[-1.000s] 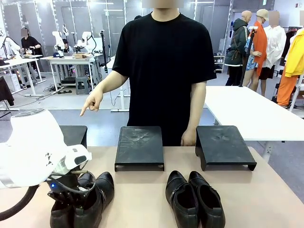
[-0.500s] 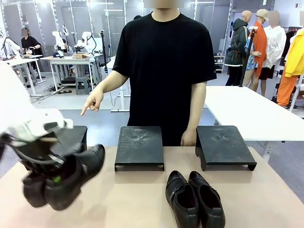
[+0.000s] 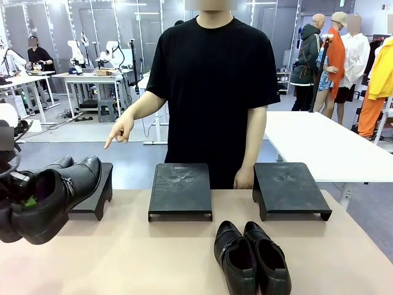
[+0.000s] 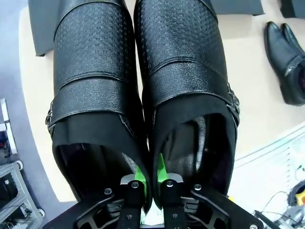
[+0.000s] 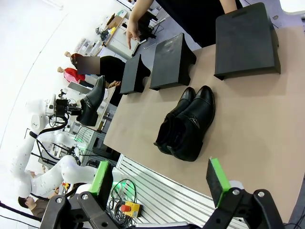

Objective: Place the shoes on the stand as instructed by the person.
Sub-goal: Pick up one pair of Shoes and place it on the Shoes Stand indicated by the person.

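Observation:
My left gripper (image 3: 26,198) is shut on one pair of glossy black shoes (image 3: 55,193), held in the air at the table's left edge, toes up and angled toward the left stand (image 3: 95,190). In the left wrist view the fingers (image 4: 136,179) pinch the two inner walls of this pair (image 4: 143,86) together. The other pair (image 3: 252,258) lies on the table at front centre-right. The person's hand (image 3: 120,132) points down toward the left stand. In its own view my right gripper (image 5: 159,179) stands open well above that second pair (image 5: 188,124).
A middle stand (image 3: 180,190) and a right stand (image 3: 288,190) sit bare along the far edge of the tan table (image 3: 153,258). The person's other hand (image 3: 244,178) rests between them. A white table (image 3: 319,141) stands behind on the right.
My left gripper has lifted its pair off the table and carried it up and to the left, tipping the toes toward the left stand. The other pair and the pointing hand have not moved.

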